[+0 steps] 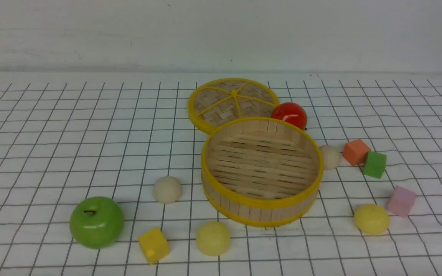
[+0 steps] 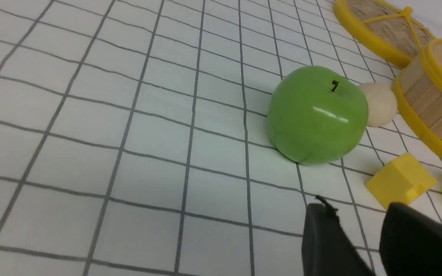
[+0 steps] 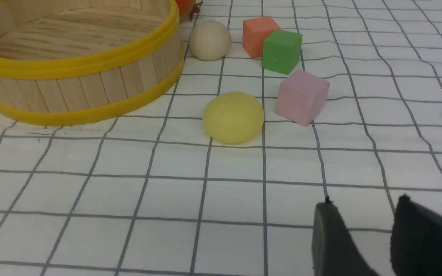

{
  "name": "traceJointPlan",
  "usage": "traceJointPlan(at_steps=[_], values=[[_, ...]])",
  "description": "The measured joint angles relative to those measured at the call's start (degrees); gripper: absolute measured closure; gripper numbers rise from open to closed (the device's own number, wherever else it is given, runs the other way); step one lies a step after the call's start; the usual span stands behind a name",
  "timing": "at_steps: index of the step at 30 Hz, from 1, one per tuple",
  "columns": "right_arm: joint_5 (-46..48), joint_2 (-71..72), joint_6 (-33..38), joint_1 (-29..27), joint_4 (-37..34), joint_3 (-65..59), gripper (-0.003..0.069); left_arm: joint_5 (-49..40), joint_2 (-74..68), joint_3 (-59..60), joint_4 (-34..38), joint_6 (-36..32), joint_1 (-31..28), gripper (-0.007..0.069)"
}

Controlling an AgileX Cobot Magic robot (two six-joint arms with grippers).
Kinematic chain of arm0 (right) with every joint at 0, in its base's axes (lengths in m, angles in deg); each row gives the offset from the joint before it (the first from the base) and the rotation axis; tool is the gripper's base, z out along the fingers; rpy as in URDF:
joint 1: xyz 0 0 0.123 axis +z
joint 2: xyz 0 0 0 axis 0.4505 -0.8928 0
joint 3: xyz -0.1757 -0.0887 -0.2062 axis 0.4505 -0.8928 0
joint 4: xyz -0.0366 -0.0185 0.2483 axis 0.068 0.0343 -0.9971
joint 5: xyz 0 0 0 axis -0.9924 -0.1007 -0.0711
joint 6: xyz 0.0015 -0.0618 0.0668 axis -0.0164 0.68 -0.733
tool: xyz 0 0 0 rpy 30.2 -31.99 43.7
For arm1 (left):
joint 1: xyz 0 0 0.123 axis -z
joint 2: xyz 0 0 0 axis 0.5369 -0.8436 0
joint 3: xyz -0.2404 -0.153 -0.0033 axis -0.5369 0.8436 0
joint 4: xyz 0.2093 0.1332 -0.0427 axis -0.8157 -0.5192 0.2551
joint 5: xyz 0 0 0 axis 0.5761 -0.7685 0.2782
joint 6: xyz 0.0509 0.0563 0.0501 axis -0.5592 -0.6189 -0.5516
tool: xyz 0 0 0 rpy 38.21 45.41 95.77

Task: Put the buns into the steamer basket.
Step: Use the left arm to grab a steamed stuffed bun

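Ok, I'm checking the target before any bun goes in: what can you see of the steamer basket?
The steamer basket is a round, shallow tub: a wall of upright pale wooden slats, yellow bands at rim and base, a slatted floor. It stands upright, open and empty on the gridded cloth, in front of the woven lid. A cream bun lies close by its right side, seemingly apart.
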Motion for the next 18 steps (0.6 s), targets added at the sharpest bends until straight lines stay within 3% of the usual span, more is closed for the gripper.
traceJointPlan(at_steps=[18], values=[[0.00, 0.00, 0.00, 0.00, 0.00, 0.00, 0.0420, 0.00, 0.00, 0.00, 0.00, 0.00, 0.00, 0.0388]])
